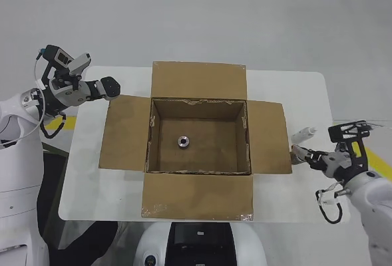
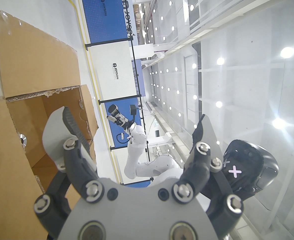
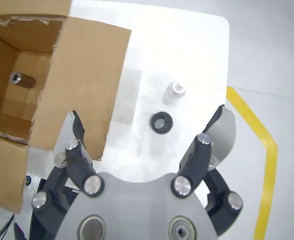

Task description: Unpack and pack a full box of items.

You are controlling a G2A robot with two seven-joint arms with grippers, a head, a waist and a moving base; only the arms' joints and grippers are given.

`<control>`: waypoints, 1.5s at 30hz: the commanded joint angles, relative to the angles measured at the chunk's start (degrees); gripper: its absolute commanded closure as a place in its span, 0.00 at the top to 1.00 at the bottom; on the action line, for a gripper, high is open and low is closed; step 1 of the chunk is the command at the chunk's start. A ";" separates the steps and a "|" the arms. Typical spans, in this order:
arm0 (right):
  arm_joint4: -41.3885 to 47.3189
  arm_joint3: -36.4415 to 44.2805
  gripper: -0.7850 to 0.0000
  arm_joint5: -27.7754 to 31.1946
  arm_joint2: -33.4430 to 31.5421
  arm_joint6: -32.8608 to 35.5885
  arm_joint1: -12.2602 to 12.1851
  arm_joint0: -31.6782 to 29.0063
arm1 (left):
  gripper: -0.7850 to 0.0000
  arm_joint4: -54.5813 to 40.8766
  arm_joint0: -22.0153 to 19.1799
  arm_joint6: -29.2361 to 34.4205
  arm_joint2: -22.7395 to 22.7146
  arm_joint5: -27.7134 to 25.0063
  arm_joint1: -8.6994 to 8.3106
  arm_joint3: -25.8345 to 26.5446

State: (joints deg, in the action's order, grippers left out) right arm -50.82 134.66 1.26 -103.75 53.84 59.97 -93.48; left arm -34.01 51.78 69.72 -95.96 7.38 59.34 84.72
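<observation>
An open cardboard box (image 1: 199, 83) stands mid-table with its flaps spread. One metal cylinder (image 1: 183, 141) lies on the box floor (image 3: 21, 79) (image 2: 23, 139). A small white bottle (image 1: 305, 132) (image 3: 173, 92) and a black ring (image 3: 161, 122) rest on the white table (image 1: 295, 86), just past the box's right flap (image 3: 87, 81). My right gripper (image 1: 301, 155) (image 3: 148, 114) hovers open above the ring, holding nothing. My left gripper (image 1: 109, 87) (image 2: 134, 123) is open and empty, turned sideways beyond the box's far left corner.
Bare table strips run along the box's left and right sides. The table's right edge lies close beyond the bottle, with yellow floor tape (image 3: 261, 136) past it. The box's outer flaps (image 1: 124, 133) overhang the tabletop.
</observation>
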 commanded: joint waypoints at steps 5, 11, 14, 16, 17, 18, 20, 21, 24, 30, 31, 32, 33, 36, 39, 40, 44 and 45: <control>1.94 -0.02 1.00 5.67 6.81 3.36 -0.45 7.54 | 1.00 0.00 0.00 0.00 0.00 0.00 0.00 0.00; 3.29 -0.02 1.00 7.87 15.54 7.83 -0.56 15.47 | 1.00 0.00 0.00 0.00 0.00 0.00 0.00 0.00; 5.14 -2.08 1.00 9.45 20.38 8.85 -0.43 19.44 | 1.00 0.00 0.00 0.00 0.00 0.00 0.00 0.00; 5.80 -4.96 1.00 10.16 23.77 9.55 -0.25 22.79 | 1.00 0.00 0.00 0.00 0.00 0.00 0.00 0.00; 6.40 -6.15 1.00 10.68 25.71 9.61 -0.10 24.51 | 1.00 0.00 0.00 0.00 0.00 0.00 0.00 0.00; 6.69 -7.50 1.00 10.90 27.38 9.54 0.06 26.32 | 1.00 0.00 0.00 0.00 0.00 0.00 0.00 0.00; 7.04 -10.06 1.00 11.47 30.83 9.62 0.42 29.78 | 1.00 0.00 0.00 0.00 0.00 0.00 0.00 0.00; 6.76 -11.27 1.00 11.50 32.50 9.80 0.61 31.41 | 1.00 0.00 0.00 0.00 0.00 0.00 0.00 0.00; 6.18 -15.43 1.00 11.57 37.45 10.44 1.28 36.00 | 1.00 0.00 0.00 0.00 0.00 0.00 0.00 0.00; 7.08 -21.64 1.00 11.02 44.53 10.64 2.62 41.99 | 1.00 0.00 0.00 0.00 0.00 0.00 0.00 0.00; 7.22 -22.44 1.00 11.06 45.39 10.92 2.79 42.73 | 1.00 0.00 0.00 0.00 0.00 0.00 0.00 0.00; 7.18 -23.14 1.00 11.10 46.23 11.30 2.96 43.46 | 1.00 0.00 0.00 0.00 0.00 0.00 0.00 0.00; 7.33 -23.68 1.00 10.95 46.94 11.32 3.13 44.09 | 1.00 0.00 0.00 0.00 0.00 0.00 0.00 0.00; 7.35 -25.40 1.00 11.32 49.07 11.60 3.64 46.04 | 1.00 0.00 0.00 0.00 0.00 0.00 0.00 0.00; 7.93 -27.02 1.00 11.81 50.90 11.55 4.18 48.07 | 1.00 0.00 0.00 0.00 0.00 0.00 0.00 0.00; 7.93 -27.02 1.00 11.81 50.90 11.55 4.18 48.07 | 1.00 0.00 0.00 0.00 0.00 0.00 0.00 0.00; 7.93 -27.02 1.00 11.81 50.90 11.55 4.18 48.07 | 1.00 0.00 0.00 0.00 0.00 0.00 0.00 0.00; 7.93 -27.02 1.00 11.81 50.90 11.55 4.18 48.07 | 1.00 0.00 0.00 0.00 0.00 0.00 0.00 0.00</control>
State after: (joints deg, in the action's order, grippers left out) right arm -42.88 107.64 13.09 -52.85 65.39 64.15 -45.41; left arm -34.01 51.78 69.72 -95.96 7.38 59.34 84.72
